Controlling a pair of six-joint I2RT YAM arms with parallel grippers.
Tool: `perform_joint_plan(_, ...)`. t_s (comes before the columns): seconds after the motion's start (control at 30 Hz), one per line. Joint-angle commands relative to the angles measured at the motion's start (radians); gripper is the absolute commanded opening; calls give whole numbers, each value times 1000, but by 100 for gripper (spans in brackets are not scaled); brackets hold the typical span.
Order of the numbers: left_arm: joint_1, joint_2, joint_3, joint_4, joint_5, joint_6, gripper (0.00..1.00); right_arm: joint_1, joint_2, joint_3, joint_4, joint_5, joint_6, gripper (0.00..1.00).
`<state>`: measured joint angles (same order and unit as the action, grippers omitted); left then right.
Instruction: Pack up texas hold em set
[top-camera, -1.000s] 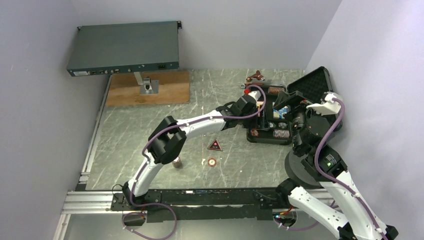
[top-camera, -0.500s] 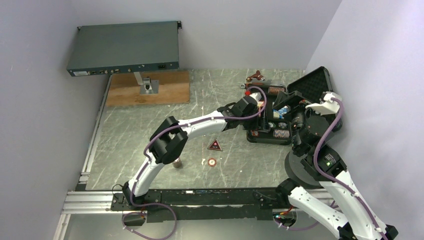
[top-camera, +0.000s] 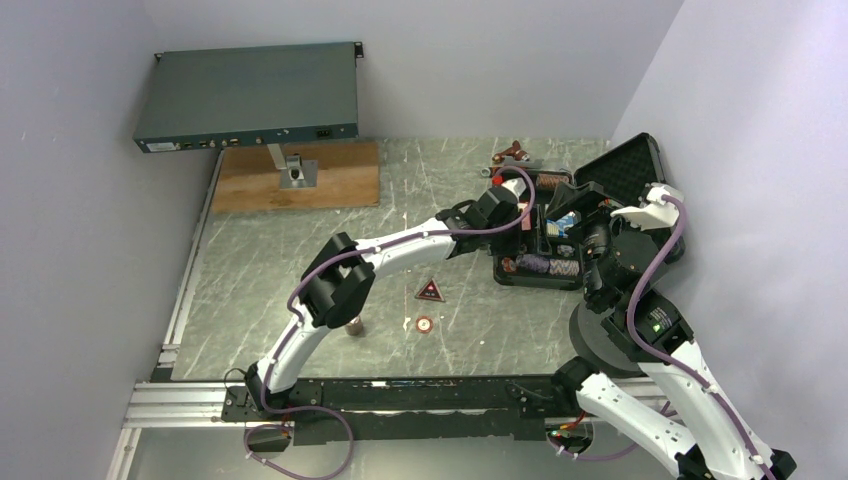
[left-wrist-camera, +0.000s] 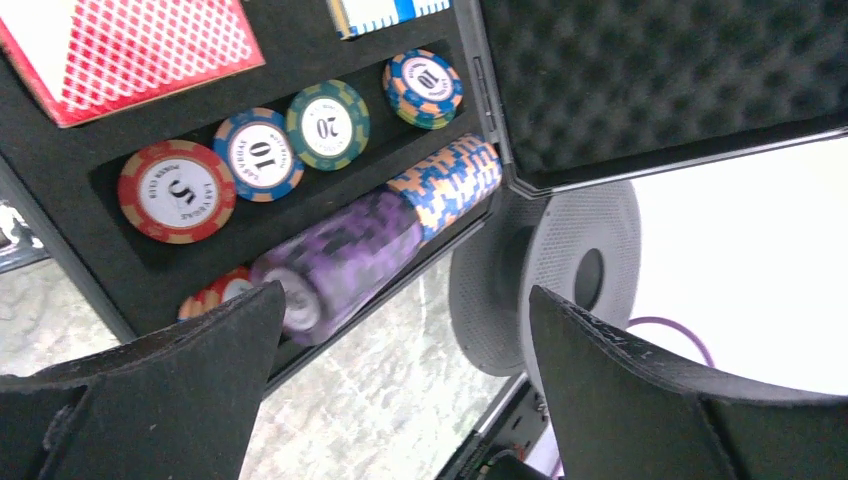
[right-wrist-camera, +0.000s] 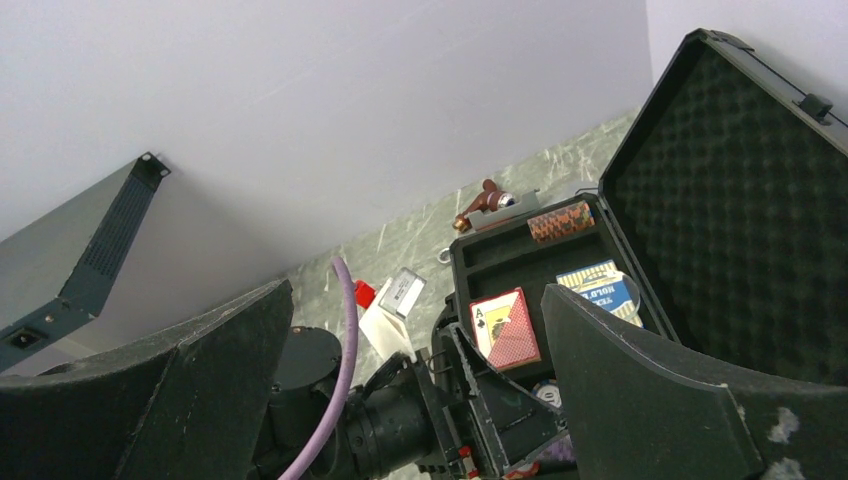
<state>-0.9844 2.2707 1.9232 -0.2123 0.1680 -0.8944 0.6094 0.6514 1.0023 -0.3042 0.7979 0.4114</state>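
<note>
poker case (top-camera: 622, 168) lies open; left fingers (left-wrist-camera: 170, 395) spread empty above its chips (left-wrist-camera: 345, 255); right fingers (right-wrist-camera: 680, 385) spread empty.

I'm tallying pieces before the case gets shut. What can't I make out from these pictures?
Left wrist view: the blue card deck is cut off by the top edge; the red chips beside the purple chip roll are mostly behind a finger.
Top view: the left arm and right arm cover part of the case; the loose chip's marking is too small.
Right wrist view: the left arm hides the case's near compartments.
</note>
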Motion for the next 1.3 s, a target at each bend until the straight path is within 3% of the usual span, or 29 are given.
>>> perform_joint_plan(0.0,-8,-10,50,47,19,-32,99,-2,-7,-7,30,-4,-14,98)
perform_joint_plan(0.47,-5,-138,-28,89,28,-5,99,0,-5,5,5,-11,-3,98)
perform_joint_plan(0.67,22,-298,-191,89,-20,45,93,-1,11,28,-31,-22,9,98)
perform_joint_plan(0.87,62,-516,-385,0,-159,147,92,-1,52,50,-113,-26,56,96)
perform_joint_plan(0.97,100,-635,-467,-80,-216,202,91,-1,79,46,-171,-27,112,87)
perform_joint_plan(1.07,154,-740,-504,-210,-260,252,90,-2,116,21,-215,-69,142,69)
perform_joint_plan(1.27,265,-964,-576,-410,-325,375,89,-2,178,-50,-238,-202,160,62)
